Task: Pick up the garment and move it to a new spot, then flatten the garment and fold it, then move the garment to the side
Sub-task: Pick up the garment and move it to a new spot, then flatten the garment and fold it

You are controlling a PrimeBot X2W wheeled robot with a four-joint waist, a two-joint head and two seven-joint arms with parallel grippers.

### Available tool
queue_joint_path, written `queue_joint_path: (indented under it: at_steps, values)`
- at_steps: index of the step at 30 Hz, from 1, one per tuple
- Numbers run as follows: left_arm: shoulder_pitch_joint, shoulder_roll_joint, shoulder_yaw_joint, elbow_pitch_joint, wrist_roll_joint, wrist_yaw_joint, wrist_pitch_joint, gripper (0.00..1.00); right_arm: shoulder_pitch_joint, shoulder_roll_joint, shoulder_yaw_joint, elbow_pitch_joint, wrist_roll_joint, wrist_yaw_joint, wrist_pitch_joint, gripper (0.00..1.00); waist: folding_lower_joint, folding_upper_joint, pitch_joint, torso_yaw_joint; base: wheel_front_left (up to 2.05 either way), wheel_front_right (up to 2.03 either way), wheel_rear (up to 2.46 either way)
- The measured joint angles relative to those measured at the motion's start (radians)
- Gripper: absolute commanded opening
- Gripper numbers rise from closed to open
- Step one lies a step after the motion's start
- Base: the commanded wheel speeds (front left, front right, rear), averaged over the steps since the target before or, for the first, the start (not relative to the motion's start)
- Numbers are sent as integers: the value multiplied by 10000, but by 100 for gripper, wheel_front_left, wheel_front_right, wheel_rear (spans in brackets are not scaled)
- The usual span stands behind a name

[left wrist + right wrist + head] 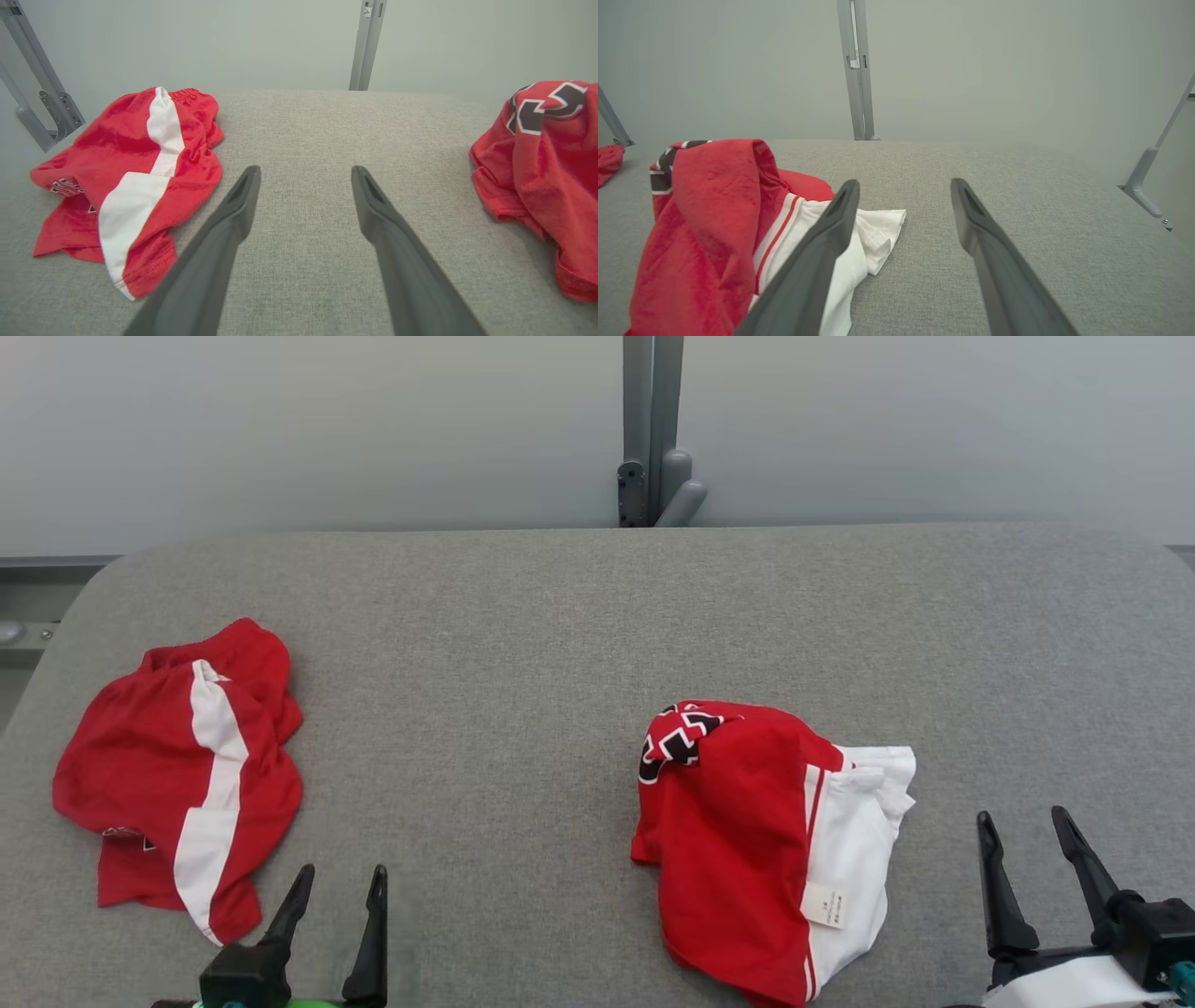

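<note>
1. Grey padded table (523,635), with two crumpled garments lying on it well apart.
2. Left garment (177,775): red with a broad white stripe, bunched up near the table's left edge. It also shows in the left wrist view (135,163), left of the fingers.
3. Right garment (747,840): red with a white panel, right of centre and towards the near edge. It has a black-and-white print (677,739) at its far corner and a small white label (826,903) on the white part.
4. Left gripper (342,873): at the near edge, just right of the left garment's bottom hem and not touching it. Its jaws are spread wide with bare table between them (306,172), and it holds nothing.
5. Right gripper (1022,817): at the near right, beside the right garment's white edge but apart from it. Its jaws are spread with nothing between them (904,183).
6. In the right wrist view the right garment (705,224) sits left of the fingers, and the left finger crosses in front of the white part.
7. Grey post (652,429) behind the table's far edge, against a pale wall.
</note>
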Motion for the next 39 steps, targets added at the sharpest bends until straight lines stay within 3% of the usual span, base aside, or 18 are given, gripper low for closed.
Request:
queue_joint_path:
  at_steps: [5, 13, 28, 33, 39]
  values:
    - [800, -242, 907, -238, 706, -861, -2, 100, 132, -12, -385, 105, -132, 0, 0, 100, 0, 0, -91, 229, 0, 0, 0]
    - [1151, -871, 2075, -188, 1486, -1618, -2, 100, 301, 29, -679, 92, -500, 0, -2, 100, 0, 0, -141, 248, 0, 0, 0]
    - [1178, -1768, 2903, -69, 2307, -2238, -2, 100, 254, 63, -523, 125, -495, 0, 0, 100, 0, 0, 30, 122, 0, 0, 0]
    - [678, -2192, 2044, -169, 2337, -2362, -2, 100, 153, -79, -483, 52, -483, 0, -2, 100, 0, 0, 84, -113, 0, 0, 0]
    - [-445, -2424, -205, -543, 2182, -2479, 1030, 100, -69, -102, -334, -44, -420, 0, 0, 100, 0, 0, 241, -520, 0, 0, 0]
